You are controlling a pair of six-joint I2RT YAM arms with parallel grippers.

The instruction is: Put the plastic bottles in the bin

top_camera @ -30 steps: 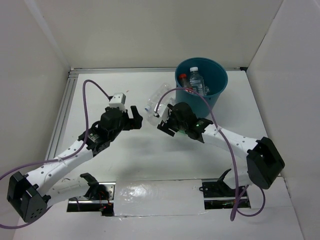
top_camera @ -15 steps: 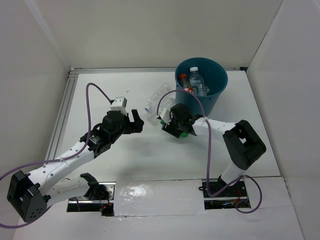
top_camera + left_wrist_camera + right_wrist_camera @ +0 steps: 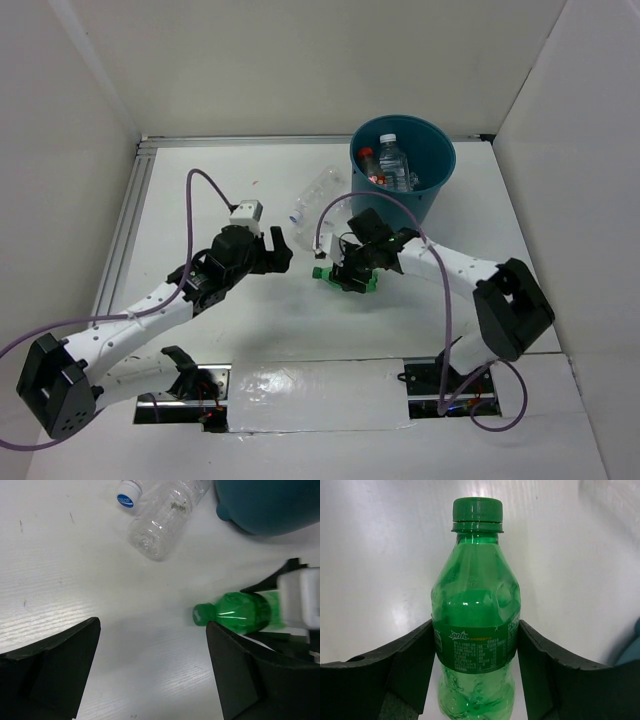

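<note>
Left end effector point(image 3: 272, 250) spread wide, empty. Clear bottle point(image 3: 318, 195) lies on the worktop point(image 3: 200, 185) beside the bin point(image 3: 440, 150), not yet binned. Right end effector point(image 3: 353, 270) clamped on the green bottle point(image 3: 476, 625), low over the worktop. Bin holds the red-capped bottle point(image 3: 368, 156) plus another, maybe a third.

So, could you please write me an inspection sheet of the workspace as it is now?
Surface: white table, with a few small dark marks.
Job's things: bin upright at the back right, with at least two bottles inside; clear bottle lying on the table beside the bin; green bottle between the fingers of the right gripper.
Clutter: nothing seen.
Grippers: right gripper shut on the green bottle at its label; left gripper open and empty.
Cables: a purple cable loops off each arm; the right one arches close to the clear bottle.
Surroundings: white walls on three sides; metal rail along the left edge.
</note>
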